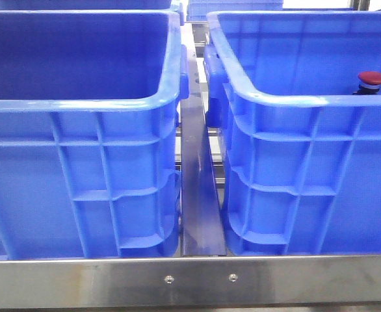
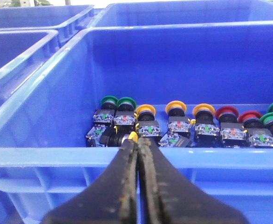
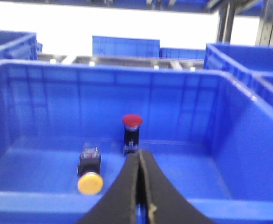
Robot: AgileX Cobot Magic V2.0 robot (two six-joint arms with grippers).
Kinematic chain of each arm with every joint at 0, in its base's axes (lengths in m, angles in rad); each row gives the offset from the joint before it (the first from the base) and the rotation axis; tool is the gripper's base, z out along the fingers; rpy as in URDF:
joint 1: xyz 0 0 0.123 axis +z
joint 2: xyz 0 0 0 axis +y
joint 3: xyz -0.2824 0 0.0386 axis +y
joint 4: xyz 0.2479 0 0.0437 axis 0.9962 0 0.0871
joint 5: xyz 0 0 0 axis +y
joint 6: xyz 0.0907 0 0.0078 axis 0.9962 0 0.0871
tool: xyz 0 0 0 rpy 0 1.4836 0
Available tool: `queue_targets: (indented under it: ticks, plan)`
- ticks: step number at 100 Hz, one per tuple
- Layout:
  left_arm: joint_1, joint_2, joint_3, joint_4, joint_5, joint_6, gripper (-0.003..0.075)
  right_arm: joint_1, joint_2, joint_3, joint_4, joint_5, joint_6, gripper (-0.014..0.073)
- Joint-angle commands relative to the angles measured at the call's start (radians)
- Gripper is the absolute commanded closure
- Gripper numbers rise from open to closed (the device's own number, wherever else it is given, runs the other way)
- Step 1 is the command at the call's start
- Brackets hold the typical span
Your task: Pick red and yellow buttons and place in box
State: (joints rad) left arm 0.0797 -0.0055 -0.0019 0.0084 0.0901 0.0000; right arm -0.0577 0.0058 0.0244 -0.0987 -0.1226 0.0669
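In the right wrist view the box holds a red button standing upright and a yellow button lying on its side next to it. My right gripper is shut and empty, just outside the box's near rim. In the front view only the red button's cap shows above the right box's rim; neither gripper shows there. My left gripper is shut and empty at the near rim of another blue crate.
The crate in the left wrist view holds a row of several buttons: yellow caps, red caps and green caps. In the front view a left crate stands beside the box, with a metal rail between them. More blue crates stand behind.
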Motion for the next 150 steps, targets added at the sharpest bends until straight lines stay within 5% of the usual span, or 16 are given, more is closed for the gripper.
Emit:
queue_targets:
  ticks: [1, 150]
  plan:
    - [0.001, -0.031, 0.021, 0.0, -0.082, -0.006, 0.0741, -0.004, -0.038, 0.01, -0.017, -0.054, 0.012, 0.0661]
    - [0.001, -0.029, 0.021, 0.0, -0.08, -0.006, 0.0741, -0.004, -0.038, 0.01, -0.013, -0.035, 0.034, 0.0661]
